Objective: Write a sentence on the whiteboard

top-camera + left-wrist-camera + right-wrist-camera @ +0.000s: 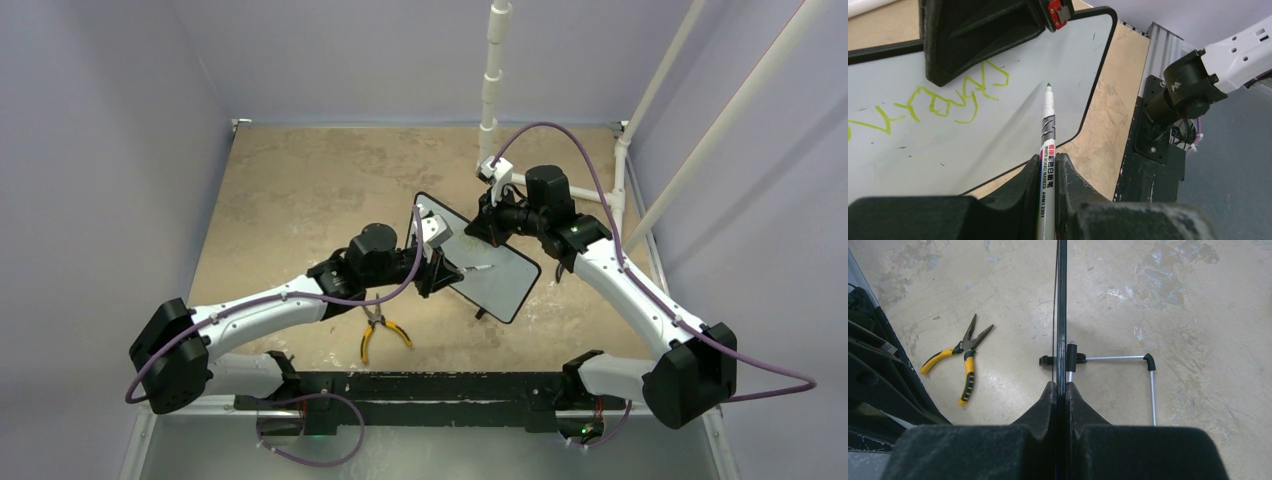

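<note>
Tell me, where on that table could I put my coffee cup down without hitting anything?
Widest bare table: far left, between the left wall and the whiteboard. A smaller patch lies near right, between the whiteboard and the right arm. The middle is crowded: the left arm meets the right at the whiteboard, with pliers just before it.

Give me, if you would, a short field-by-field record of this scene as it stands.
left gripper: shut on the marker, uncapped, tip aimed at the board
right gripper: shut on the edge of the whiteboard
whiteboard pose: tilted up between the two arms
sentence: green scrawl on the board, beside the marker tip
tip contact: cannot tell
pliers: lying on the table near the left arm, not held
</note>
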Tool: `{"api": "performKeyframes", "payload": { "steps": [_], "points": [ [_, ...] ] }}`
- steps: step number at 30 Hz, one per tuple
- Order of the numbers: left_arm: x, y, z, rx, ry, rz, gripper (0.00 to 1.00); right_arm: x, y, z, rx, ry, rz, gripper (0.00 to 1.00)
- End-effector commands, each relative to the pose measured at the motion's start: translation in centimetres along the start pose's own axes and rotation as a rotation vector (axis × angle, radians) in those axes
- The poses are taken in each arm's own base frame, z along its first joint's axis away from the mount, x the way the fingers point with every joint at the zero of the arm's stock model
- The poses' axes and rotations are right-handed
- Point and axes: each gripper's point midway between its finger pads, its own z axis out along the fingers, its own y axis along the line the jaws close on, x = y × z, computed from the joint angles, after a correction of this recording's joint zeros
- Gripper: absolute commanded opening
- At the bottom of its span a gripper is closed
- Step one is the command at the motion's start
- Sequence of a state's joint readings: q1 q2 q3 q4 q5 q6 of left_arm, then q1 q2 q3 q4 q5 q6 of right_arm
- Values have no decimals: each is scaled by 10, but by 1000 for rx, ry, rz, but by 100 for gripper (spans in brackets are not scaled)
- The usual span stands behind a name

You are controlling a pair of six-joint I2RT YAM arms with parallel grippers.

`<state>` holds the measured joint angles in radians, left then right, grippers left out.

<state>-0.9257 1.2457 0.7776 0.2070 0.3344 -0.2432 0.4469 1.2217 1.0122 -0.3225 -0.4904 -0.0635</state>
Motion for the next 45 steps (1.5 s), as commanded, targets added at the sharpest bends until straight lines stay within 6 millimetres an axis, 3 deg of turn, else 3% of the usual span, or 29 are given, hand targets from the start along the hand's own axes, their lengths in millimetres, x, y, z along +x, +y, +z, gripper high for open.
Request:
{"api": "performKeyframes", "payload": {
  "steps": [1, 20, 27, 37, 45],
  "points": [
    [-39, -2, 5, -13, -118, 29, 0, -5, 11, -2, -37, -22, -12, 0],
    [-37, 7, 20, -38, -104, -2, 0, -5, 12, -2, -43, -22, -12, 0],
    [-38, 2, 27, -13, -108, -12, 0, -4, 12, -2, -42, -21, -12, 0],
    [-55, -9, 7, -1, -168, -12, 0, -5, 12, -3, -40, -22, -13, 0],
    [-46, 2, 14, -43, -135, -15, 0, -5, 12, -3, -38, -23, -13, 0]
  ]
}}
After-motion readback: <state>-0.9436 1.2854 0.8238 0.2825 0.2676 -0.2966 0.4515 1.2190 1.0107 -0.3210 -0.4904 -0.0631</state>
